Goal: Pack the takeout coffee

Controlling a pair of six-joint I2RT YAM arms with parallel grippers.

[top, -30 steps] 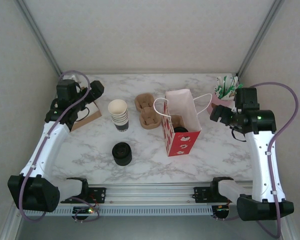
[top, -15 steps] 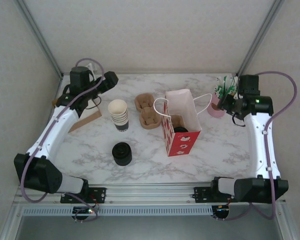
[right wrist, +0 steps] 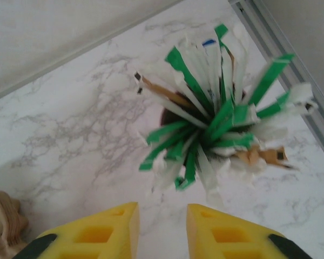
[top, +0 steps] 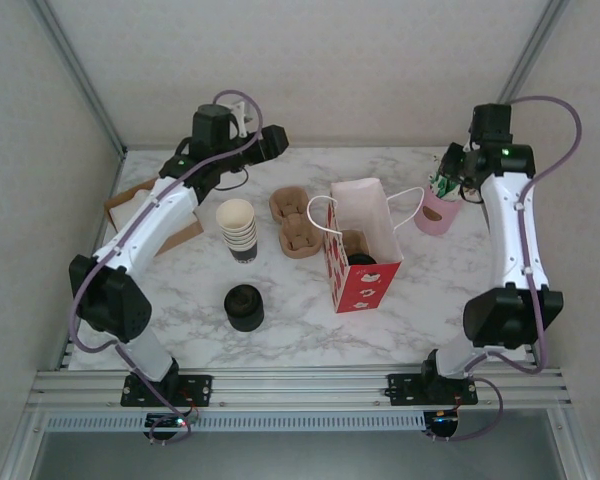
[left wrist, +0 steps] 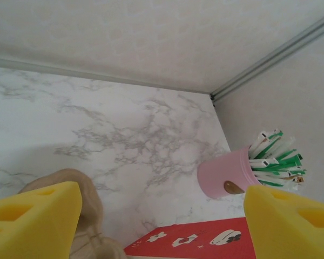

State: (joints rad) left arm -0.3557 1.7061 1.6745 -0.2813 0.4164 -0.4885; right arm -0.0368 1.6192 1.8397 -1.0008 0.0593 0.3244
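**Step in hand (judged):** taking a wrapped stick for the bag.

The right gripper (right wrist: 162, 209) hangs directly above the pink cup (top: 436, 216), at the upper right of the top view. Its jaws stand close together with a narrow gap and pinch nothing.

1. Spread the jaws before descending.
2. Centre them on one green-and-white wrapped stick (right wrist: 186, 75) that stands clear of its neighbours.
3. Close near its upper end.
4. Lift straight up, so that the light cup does not tip.

The left gripper (left wrist: 163, 197) is raised at the upper left of the top view, with its jaws spread wide and empty. Route it clear of the bag.

**Containers**
- Red-and-white paper bag (top: 363, 287): centre of frame, upright, mouth open. A round black lid shows inside, beside something brown. This appears to be the takeout coffee (top: 361, 260), already packed.
- Pink cup: crammed with wrapped sticks.
- Cardboard cup carrier (top: 294, 222): just left of the bag, with both wells apparently empty.
- Stack of lidless cups (top: 238, 232) and stack of black lids (top: 245, 306): on the worktop (top: 180, 290), left of centre.
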